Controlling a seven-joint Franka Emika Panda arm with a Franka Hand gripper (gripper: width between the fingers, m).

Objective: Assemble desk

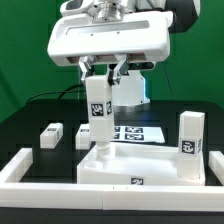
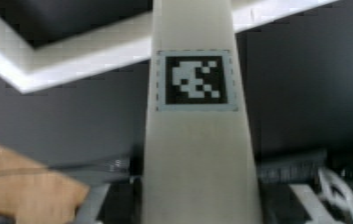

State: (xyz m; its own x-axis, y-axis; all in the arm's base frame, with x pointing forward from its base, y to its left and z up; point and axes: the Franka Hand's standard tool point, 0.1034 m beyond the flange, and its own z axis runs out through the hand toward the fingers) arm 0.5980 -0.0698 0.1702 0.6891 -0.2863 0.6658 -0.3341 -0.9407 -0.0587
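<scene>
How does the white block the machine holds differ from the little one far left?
The held leg stands upright; the far-left leg sits low, apparently lying down. The held leg is clamped in the tool, over the tabletop slab; the far-left leg rests free on the black table. Both are white with black-and-white tags.

White tabletop slab (image 1: 150, 165) is lying flat. Held leg block (image 1: 97, 112) is standing upright on its corner at the exterior view's left, the gripper (image 1: 101, 72) clasping its top. Second leg block (image 1: 190, 135) is standing at that view's right end; third leg block (image 1: 52, 133) and fourth leg block (image 1: 83, 134) are lying off the slab.
</scene>
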